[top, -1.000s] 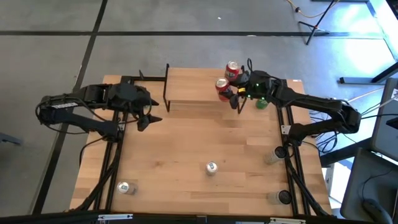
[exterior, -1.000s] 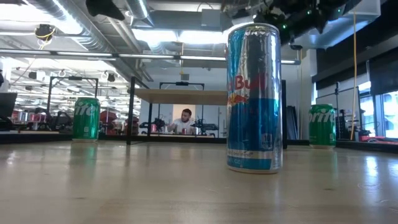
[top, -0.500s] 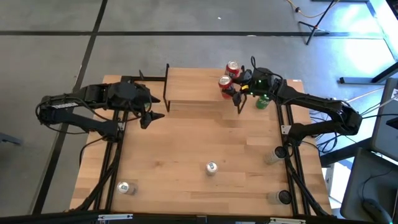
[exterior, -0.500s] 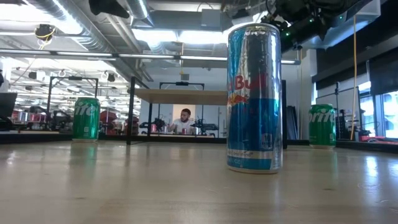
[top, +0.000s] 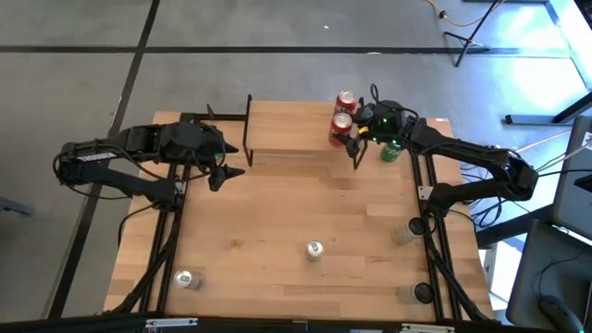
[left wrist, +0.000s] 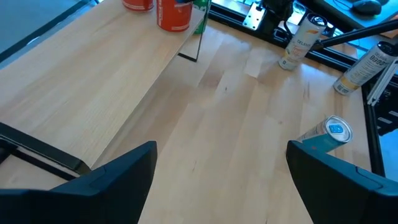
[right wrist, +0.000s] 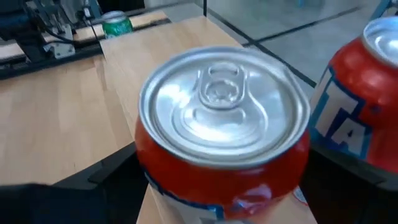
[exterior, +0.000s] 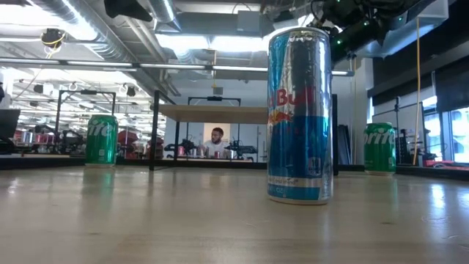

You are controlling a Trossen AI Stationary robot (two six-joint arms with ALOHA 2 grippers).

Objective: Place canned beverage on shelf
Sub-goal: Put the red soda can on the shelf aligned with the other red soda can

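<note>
The shelf (top: 287, 134) stands at the table's far middle, its light-wood top on black legs. A red can (top: 346, 99) stands on its right end. My right gripper (top: 348, 132) is open around a second red can (top: 341, 122) just near of the first, over the shelf's right end; both cans also show in the right wrist view (right wrist: 222, 130) (right wrist: 367, 93). My left gripper (top: 224, 174) is open and empty, beside the shelf's near left corner. My right gripper has the red can's side wall (right wrist: 152, 171) between its two open fingers (right wrist: 106, 180), below the rim. The fingers come about level, slanting from the table's near right. The can is upright. Its base rests on the shelf top (left wrist: 93, 81).
A green can (top: 389, 153) stands right of the shelf. A blue-silver can (top: 315, 249) stands at the table's near middle, another can (top: 185, 278) near left, and two more (top: 407, 229) (top: 418, 293) along the right edge. In the low view green cans (exterior: 101, 139) (exterior: 379, 148) flank the shelf.
My right gripper has carried the red can a little toward the table's far right, closer to the other red can on the shelf. The can stays upright between the opened fingers.
</note>
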